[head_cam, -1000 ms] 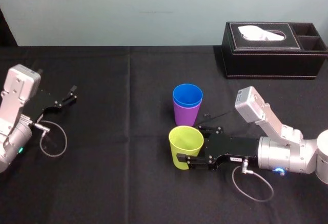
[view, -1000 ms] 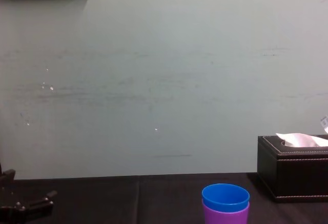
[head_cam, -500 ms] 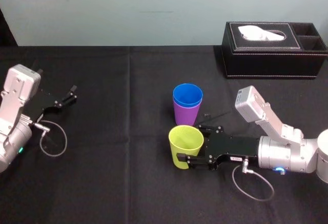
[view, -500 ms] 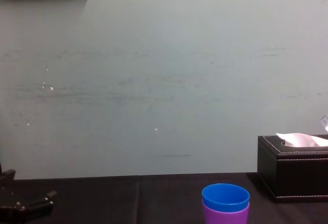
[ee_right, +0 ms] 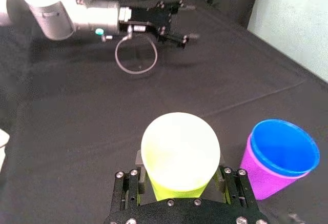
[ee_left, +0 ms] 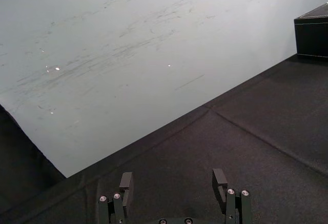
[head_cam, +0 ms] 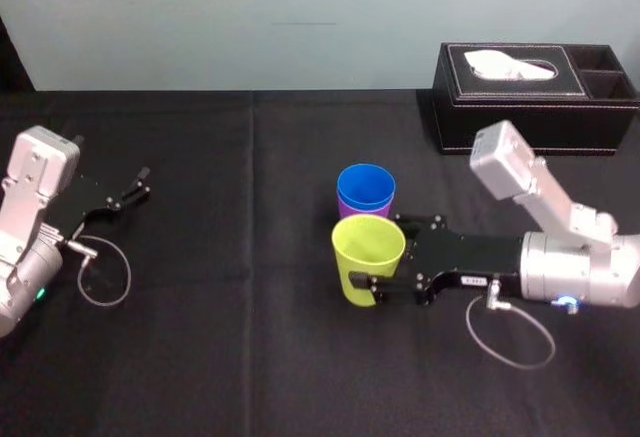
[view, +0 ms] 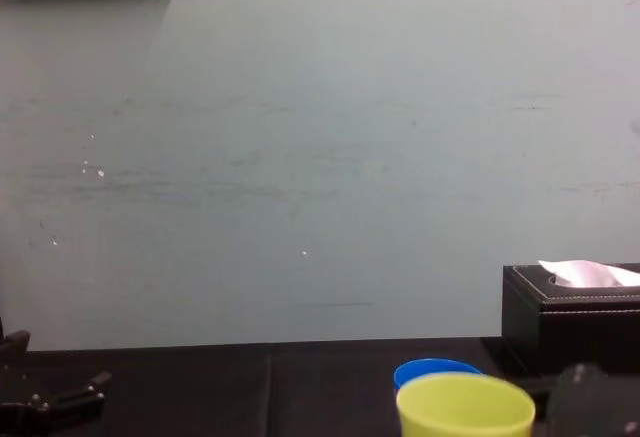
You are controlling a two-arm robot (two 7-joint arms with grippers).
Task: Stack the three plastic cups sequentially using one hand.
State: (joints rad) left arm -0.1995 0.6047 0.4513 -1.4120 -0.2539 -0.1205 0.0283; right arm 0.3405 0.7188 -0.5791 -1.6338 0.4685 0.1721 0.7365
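My right gripper is shut on the yellow-green cup, a finger on each side of it, and holds it upright above the black cloth. In the right wrist view this cup sits between the fingers. Just behind it stands the blue cup, nested inside the purple cup; the pair appears as blue cup and purple cup beside the held one. The chest view shows the yellow-green cup in front of the blue cup's rim. My left gripper rests open at the far left.
A black tissue box stands at the back right, near the wall. The left arm's cable loop lies on the cloth at the left. The black tablecloth covers the whole table.
My right gripper has risen with the yellow-green cup. The left arm has not moved.
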